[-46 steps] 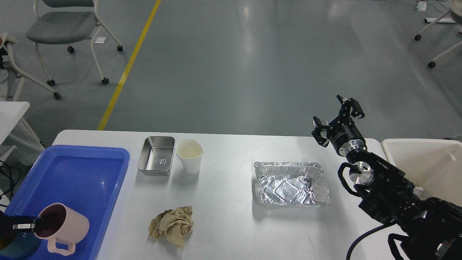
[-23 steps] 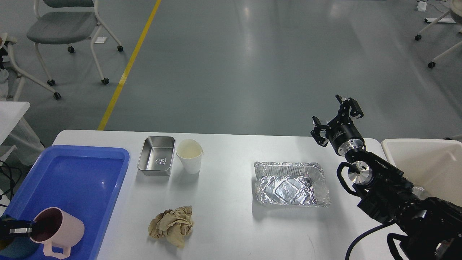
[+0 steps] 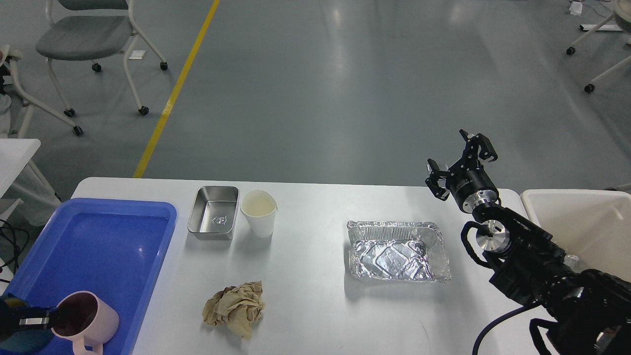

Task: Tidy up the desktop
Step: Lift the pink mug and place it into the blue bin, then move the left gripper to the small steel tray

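The white desktop point(image 3: 305, 305) carries a steel rectangular dish point(image 3: 214, 218), a white paper cup point(image 3: 259, 212), a crumpled brown paper ball point(image 3: 235, 308) and a crumpled foil tray point(image 3: 397, 250). My left gripper point(image 3: 49, 315) comes in at the bottom left and is opening on the rim of a pink mug point(image 3: 87, 321), letting it go in the near end of the blue plastic tray point(image 3: 108, 246). My right gripper point(image 3: 461, 159) is open and empty, raised above the desktop's far right edge, beyond the foil tray.
A cream-white bin point(image 3: 577, 227) stands beside the desktop's right end. Wheeled chairs point(image 3: 88, 39) stand on the grey floor at the far left. A yellow floor line point(image 3: 172, 93) runs behind the desktop.
My left gripper has carried the pink mug a little lower and nearer, into the blue tray. The right arm has barely moved.
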### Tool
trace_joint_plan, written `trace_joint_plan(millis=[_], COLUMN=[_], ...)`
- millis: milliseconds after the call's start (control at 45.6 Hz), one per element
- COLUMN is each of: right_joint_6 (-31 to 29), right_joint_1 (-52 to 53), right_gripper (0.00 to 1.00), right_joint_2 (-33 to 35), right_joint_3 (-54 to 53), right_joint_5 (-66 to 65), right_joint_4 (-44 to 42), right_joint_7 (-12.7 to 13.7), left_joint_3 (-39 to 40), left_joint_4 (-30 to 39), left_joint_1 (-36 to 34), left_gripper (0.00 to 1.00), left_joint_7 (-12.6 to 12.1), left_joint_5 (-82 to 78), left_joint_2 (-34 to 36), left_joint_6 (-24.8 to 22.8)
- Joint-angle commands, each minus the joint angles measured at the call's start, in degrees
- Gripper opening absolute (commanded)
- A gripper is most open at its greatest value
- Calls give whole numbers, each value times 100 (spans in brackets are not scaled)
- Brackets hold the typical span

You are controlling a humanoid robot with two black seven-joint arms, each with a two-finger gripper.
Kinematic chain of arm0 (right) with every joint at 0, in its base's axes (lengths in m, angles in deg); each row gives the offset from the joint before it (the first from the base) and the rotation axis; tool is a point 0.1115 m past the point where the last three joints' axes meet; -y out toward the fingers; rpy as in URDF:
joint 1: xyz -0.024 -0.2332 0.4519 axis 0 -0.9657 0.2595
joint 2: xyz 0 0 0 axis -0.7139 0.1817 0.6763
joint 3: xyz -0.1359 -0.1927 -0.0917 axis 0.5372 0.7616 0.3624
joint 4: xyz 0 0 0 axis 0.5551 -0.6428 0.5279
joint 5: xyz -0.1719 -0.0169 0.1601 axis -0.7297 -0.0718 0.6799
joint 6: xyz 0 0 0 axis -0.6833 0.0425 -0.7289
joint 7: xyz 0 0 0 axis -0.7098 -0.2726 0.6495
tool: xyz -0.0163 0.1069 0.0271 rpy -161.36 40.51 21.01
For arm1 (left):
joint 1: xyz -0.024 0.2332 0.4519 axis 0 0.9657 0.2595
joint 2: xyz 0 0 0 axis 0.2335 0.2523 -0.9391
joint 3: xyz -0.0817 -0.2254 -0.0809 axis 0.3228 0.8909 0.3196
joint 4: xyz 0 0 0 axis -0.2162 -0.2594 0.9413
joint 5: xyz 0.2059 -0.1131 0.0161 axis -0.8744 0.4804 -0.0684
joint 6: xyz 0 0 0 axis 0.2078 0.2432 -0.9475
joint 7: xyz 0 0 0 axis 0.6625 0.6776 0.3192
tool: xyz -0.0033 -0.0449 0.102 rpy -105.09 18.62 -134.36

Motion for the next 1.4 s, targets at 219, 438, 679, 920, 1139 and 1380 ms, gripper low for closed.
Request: trace_joint_plan(millis=[219,438,679,920,1139,1380], right_joint_6=[0,0,0,79,97,97], right_joint_1=[8,17,8,17,17,-10], right_gripper=[100,100,100,100,100,100], right_joint_2=[-19,-37,-54,-54,-72,-98], right_joint_3=[3,-6,3,3,-6,3], right_joint_5=[0,0,0,-8,-123,-131], right_joint_4=[9,17,26,44,52,44], right_joint_7=[0,0,0,0,0,0], left_joint_3=[26,88,922,2267,2505,2575], left_joint_4=[27,193,1230,1565,1565,1565], left_joint_1=[-12,-55,-257,-995,-1470,-1760], left_gripper=[66,89,97,97,96,96], left_joint_7=[0,18,0,-280,-1037,-694], left_joint_5=[116,256,731,1908,1979,2120], left_joint_2=[21,144,1040,1516,1533,2025], left_joint_6=[312,400,-127,-1471,-1912,-2175])
